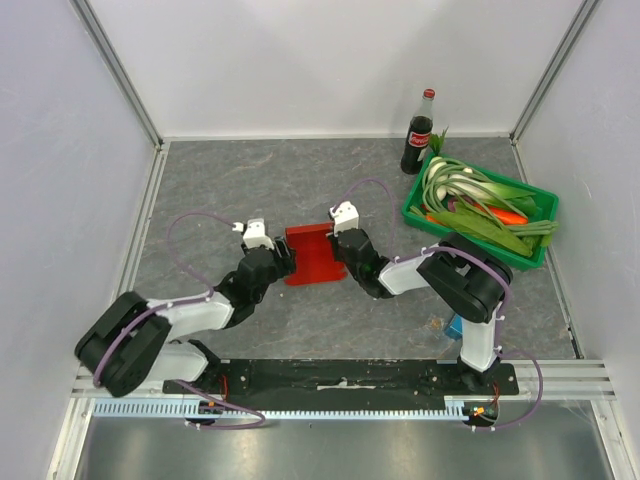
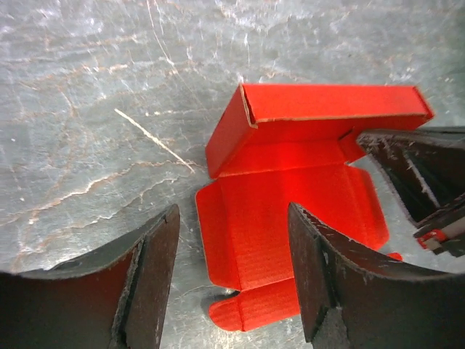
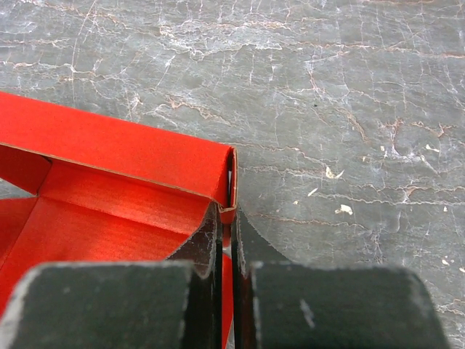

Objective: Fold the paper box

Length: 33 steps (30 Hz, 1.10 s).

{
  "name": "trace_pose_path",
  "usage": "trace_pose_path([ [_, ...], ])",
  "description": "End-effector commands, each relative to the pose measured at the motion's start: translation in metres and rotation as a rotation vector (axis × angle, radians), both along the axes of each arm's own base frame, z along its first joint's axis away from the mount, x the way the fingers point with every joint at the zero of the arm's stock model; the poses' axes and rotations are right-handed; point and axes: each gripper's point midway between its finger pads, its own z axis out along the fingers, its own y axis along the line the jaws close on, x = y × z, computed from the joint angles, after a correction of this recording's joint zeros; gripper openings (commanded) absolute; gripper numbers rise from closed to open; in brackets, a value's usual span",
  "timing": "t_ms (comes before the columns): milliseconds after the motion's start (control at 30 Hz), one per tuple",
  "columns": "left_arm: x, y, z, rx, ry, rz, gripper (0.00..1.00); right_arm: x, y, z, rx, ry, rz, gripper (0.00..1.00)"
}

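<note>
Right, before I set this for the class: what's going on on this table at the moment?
A two-armed robot is folding a red paper box. The right gripper is pinched shut on a corner of the box's folded-up wall. The left gripper hangs open over the part that lies flat, gripping nothing.

Table [image 1: 250,180]: grey marbled top, scuffed, pale walls on three sides. Red paper box [image 1: 313,255] near centre: base panel and near flaps flat on surface, far wall folded up. Dark glass bottle [image 1: 418,135] with red label upright at far right. Green crate [image 1: 420,220] just beside it, nearer. Small blue object [image 1: 453,325] at right, mostly hidden. Black base plate [image 1: 340,375] along near edge.
</note>
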Motion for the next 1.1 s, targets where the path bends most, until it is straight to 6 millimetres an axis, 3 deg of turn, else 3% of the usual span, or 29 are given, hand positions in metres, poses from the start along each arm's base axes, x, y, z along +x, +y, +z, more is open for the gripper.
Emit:
trace_pose_path([
  [0,-0.003,0.010,0.016,-0.054,-0.006,0.001,0.65,0.001,0.004,0.009,-0.005,-0.003,0.029,0.01],
  [167,0.004,0.028,0.038,-0.140,-0.018,0.028,0.65,0.000,0.004,0.007,-0.007,0.004,0.043,0.09],
  [267,0.006,0.027,0.047,-0.151,-0.043,0.015,0.65,0.001,0.004,0.008,-0.002,0.004,0.047,0.17],
  [300,0.007,0.026,0.052,-0.162,-0.059,0.011,0.65,0.000,0.004,0.008,-0.003,0.006,0.052,0.23],
  [433,0.006,0.030,0.056,-0.179,-0.074,0.031,0.65,0.000,0.004,0.010,-0.003,0.001,0.051,0.26],
  [667,0.006,0.030,0.063,-0.181,-0.092,0.025,0.65,0.003,0.002,0.010,-0.011,-0.005,0.042,0.15],
  [767,0.011,0.027,0.062,-0.166,-0.081,0.018,0.66,0.006,0.000,0.011,-0.022,-0.010,0.032,0.00],
  [867,0.023,0.020,0.070,-0.192,-0.089,0.009,0.68,0.006,0.001,0.012,-0.024,-0.024,0.044,0.00],
  [933,0.037,0.013,0.086,-0.218,-0.099,-0.009,0.68,0.005,0.002,0.013,-0.021,-0.028,0.053,0.00],
  [967,0.042,0.011,0.075,-0.205,-0.052,-0.014,0.68,0.006,0.004,0.014,-0.019,-0.037,0.069,0.00],
  [1000,0.054,0.003,0.091,-0.222,-0.065,-0.032,0.68,0.005,0.005,0.014,-0.019,-0.037,0.076,0.00],
  [1067,0.063,-0.001,0.080,-0.205,0.018,-0.064,0.66,0.005,0.006,0.016,-0.023,-0.051,0.096,0.00],
])
